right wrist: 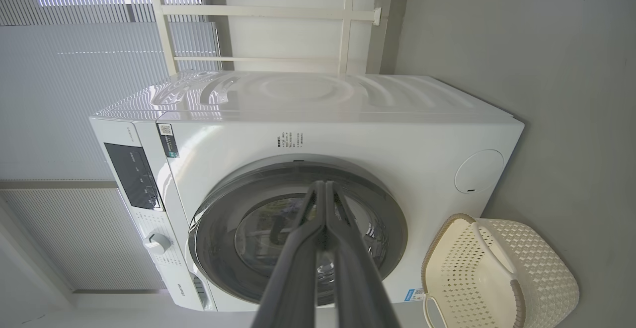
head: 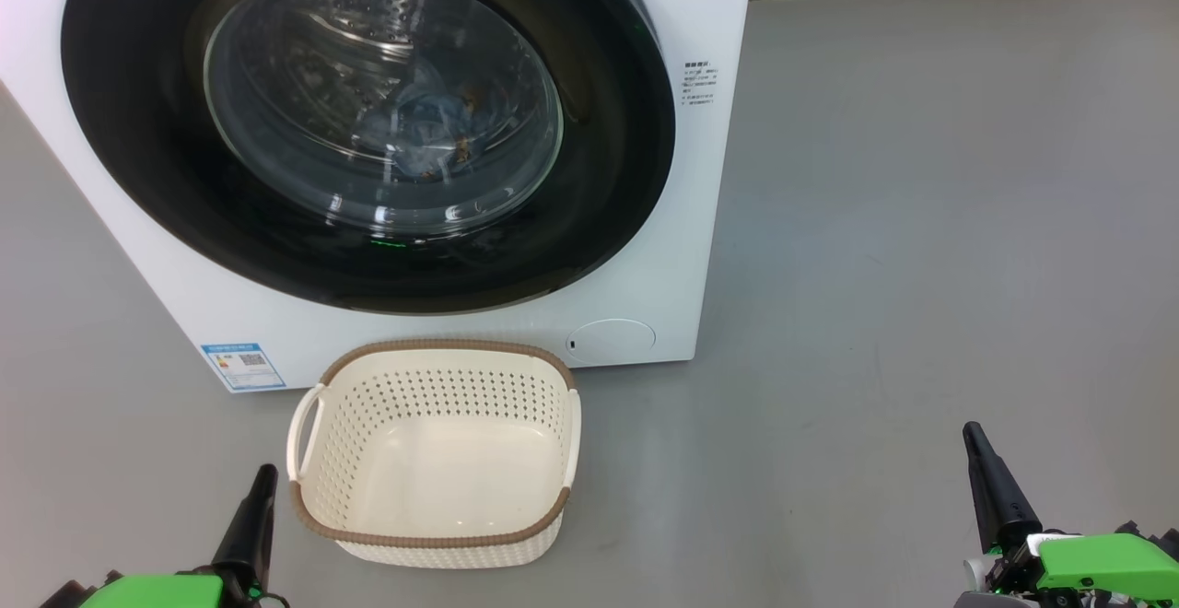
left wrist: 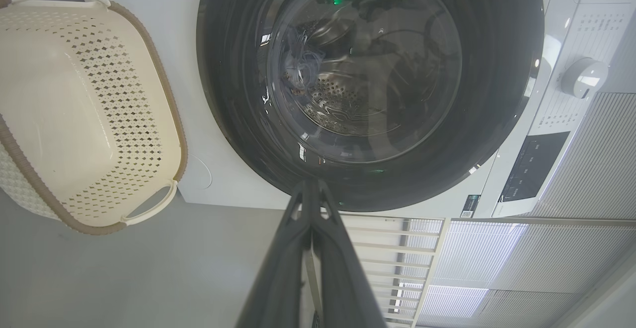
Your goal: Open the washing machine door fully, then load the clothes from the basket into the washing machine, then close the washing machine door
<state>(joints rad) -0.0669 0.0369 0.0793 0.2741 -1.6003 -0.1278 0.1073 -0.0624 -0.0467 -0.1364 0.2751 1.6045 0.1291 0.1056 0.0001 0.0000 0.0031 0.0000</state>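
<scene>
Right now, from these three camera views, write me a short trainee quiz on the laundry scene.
1. True or false: the cream-white perforated plastic basket with the brown rim holds garments.
2. The large round glossy black door of the white boxy washing machine is: A shut, B half open, C fully open.
3. Fill in: the light blue printed clothes lie inside the steel perforated ____.
Key: 1 false; 2 A; 3 drum.

You've got grey floor [head: 921,267] w/ the washing machine [head: 707,249] standing by its far edge, basket [head: 433,540] just in front, maybe touching it.
</scene>
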